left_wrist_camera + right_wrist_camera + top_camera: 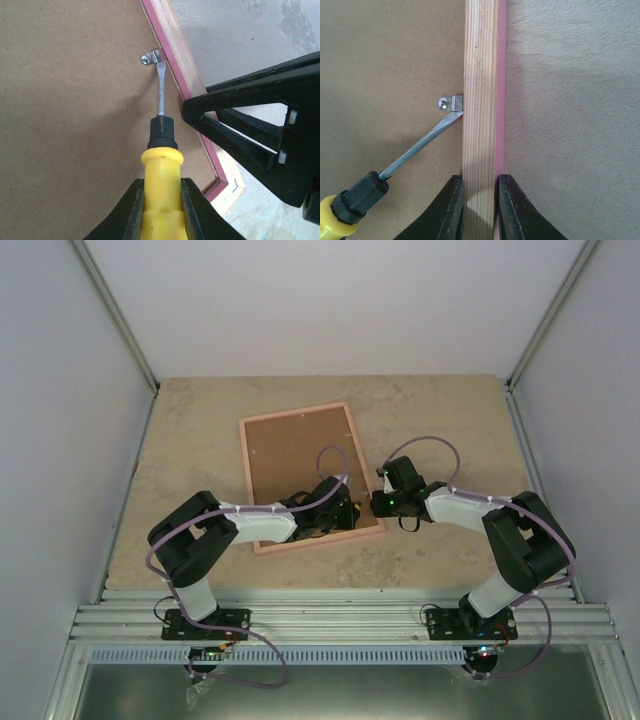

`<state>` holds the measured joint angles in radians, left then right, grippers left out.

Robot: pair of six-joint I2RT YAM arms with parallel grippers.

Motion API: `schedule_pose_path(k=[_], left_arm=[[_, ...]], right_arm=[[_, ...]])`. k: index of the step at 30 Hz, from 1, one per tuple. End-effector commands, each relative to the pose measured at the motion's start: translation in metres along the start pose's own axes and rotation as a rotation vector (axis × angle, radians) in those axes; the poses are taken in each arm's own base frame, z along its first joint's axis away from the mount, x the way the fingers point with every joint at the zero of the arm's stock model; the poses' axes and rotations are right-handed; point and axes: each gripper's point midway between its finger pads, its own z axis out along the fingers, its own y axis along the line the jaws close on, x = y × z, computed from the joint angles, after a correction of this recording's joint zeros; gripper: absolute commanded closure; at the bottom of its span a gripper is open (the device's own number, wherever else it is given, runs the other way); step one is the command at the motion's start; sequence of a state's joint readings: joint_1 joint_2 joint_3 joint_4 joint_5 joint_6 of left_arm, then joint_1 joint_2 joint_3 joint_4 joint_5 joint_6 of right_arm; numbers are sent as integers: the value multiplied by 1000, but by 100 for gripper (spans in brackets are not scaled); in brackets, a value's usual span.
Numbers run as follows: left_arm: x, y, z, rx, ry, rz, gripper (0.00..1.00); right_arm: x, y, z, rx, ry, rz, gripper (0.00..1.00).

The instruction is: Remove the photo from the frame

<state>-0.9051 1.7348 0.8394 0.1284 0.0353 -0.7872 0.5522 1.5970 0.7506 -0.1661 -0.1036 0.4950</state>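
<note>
The pink frame [300,410] lies face down on the table, its brown fibreboard back [295,465] upward. The photo is hidden under the backing. My left gripper [161,200] is shut on a yellow-handled screwdriver [161,170]. The screwdriver's flat tip rests at a small metal retaining clip [151,57] on the frame's right rail. My right gripper [479,200] is shut on that right rail [480,100], just below the clip [451,103]. The screwdriver blade [417,146] shows at the left of the right wrist view. In the top view both grippers meet at the frame's near right corner [365,510].
The beige table [450,430] is bounded by white walls with metal corner posts [115,315]. The right gripper's black fingers [260,130] fill the right of the left wrist view, close to the screwdriver. The arm bases stand on a metal rail [330,620] at the near edge.
</note>
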Motion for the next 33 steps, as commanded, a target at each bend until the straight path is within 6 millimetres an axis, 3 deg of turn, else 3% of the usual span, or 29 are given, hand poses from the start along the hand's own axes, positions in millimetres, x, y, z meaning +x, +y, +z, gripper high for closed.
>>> schedule_pose_path(k=[1,20,33], left_arm=[[-19,29,-1,-112,-117,-74,100],[-46,41,-14,-171,-289,-156,100],[-25,2,-25,37,-159,-103,100]], right_arm=[[14,-2,2,-2,42,-3,85],[19,0,9,-20,59,6,89],[20,-1,11,-17,61,8,89]])
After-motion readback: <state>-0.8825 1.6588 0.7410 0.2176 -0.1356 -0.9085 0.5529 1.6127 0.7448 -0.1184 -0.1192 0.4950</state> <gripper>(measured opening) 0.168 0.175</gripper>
